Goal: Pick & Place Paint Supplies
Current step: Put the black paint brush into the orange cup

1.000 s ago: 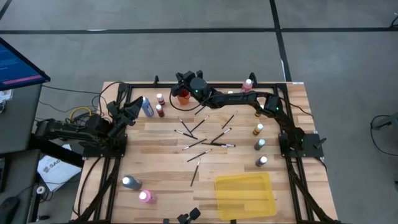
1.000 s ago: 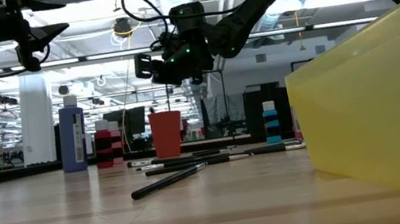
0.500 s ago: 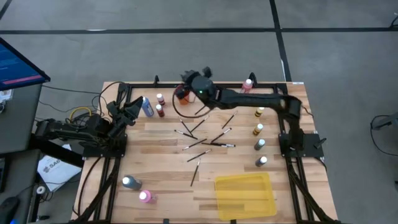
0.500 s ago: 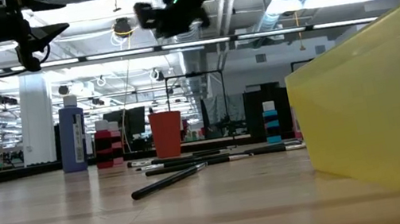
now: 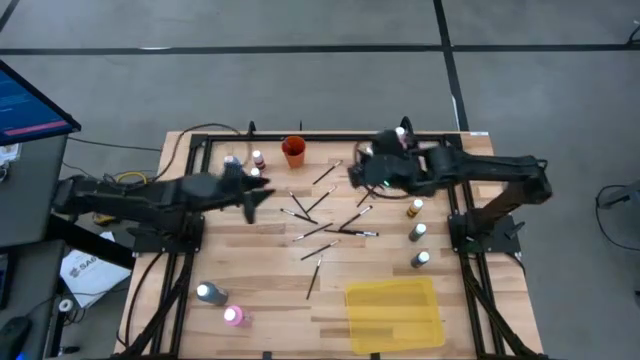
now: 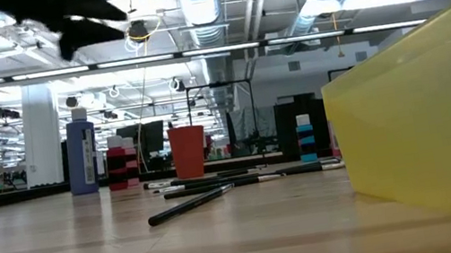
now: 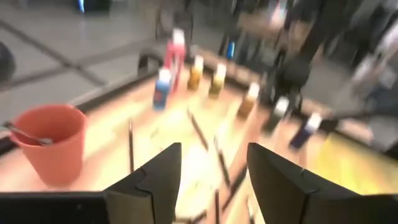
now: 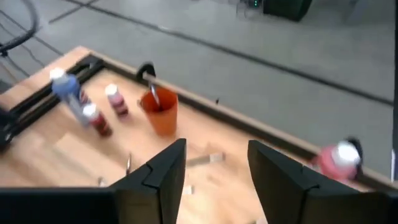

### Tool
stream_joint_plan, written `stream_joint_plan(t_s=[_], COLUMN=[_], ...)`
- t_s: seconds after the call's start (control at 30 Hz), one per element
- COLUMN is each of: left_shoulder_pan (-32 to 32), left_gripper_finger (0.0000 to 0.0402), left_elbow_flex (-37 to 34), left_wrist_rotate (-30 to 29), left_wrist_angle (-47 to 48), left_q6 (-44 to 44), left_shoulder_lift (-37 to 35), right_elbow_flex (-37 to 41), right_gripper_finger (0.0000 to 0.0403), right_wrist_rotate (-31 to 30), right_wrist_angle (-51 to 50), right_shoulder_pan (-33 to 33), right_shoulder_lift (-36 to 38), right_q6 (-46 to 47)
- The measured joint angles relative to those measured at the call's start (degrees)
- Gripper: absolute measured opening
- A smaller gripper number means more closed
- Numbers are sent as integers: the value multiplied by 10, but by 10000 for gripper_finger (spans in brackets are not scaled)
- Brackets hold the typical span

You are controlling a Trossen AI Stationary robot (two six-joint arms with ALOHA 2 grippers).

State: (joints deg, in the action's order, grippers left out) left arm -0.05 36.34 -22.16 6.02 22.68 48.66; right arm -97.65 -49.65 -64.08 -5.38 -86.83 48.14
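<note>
Loose paintbrushes (image 5: 325,222) scattered mid-table, at six o'clock from orange cup (image 5: 293,151). Left gripper (image 5: 252,195) and right gripper (image 5: 358,171) both open, empty. Best approached straight down, jaws straddling one brush crosswise.

Both arms reach inward, left gripper (image 5: 252,196) and right gripper (image 5: 356,172) parted (empty).

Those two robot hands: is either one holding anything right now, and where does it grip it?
Nothing is held. The left hand and the right hand are both open and empty above the table.
</note>
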Motion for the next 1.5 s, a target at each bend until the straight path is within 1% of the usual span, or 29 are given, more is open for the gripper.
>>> stream_joint_plan(t_s=[0.1, 0.2, 0.3, 0.4, 0.53, 0.67, 0.8, 1.0, 1.17, 1.37, 1.5], left_shoulder_pan=[28, 54, 76, 103, 147, 182, 207, 227, 226, 237, 249], left_gripper_finger=[176, 176, 176, 176, 176, 176, 176, 176, 183, 187, 187], left_elbow_flex=[98, 185, 261, 322, 373, 403, 429, 467, 508, 585, 621], left_wrist_rotate=[74, 129, 136, 118, 120, 152, 154, 155, 166, 166, 172], left_wrist_angle=[55, 65, 65, 63, 64, 62, 58, 60, 67, 140, 197], left_q6=[-2, -22, -79, -131, -138, -149, -168, -163, -163, -164, -160], left_shoulder_lift=[129, 242, 329, 395, 472, 535, 588, 653, 696, 741, 766], right_elbow_flex=[0, 0, 0, 0, 0, 0, 0, 0, 0, 0, 0], right_gripper_finger=[160, 152, 144, 136, 129, 128, 128, 124, 121, 121, 121], right_wrist_rotate=[-4, -18, -33, -42, -46, -46, -47, -47, -47, -48, -48], right_wrist_angle=[-68, -122, -164, -195, -228, -246, -257, -257, -259, -259, -259], right_shoulder_pan=[-48, -98, -147, -194, -250, -299, -332, -347, -346, -346, -346], right_shoulder_lift=[14, 24, 30, 32, 33, 32, 32, 32, 32, 31, 31], right_q6=[76, 144, 209, 268, 338, 397, 438, 441, 434, 428, 428])
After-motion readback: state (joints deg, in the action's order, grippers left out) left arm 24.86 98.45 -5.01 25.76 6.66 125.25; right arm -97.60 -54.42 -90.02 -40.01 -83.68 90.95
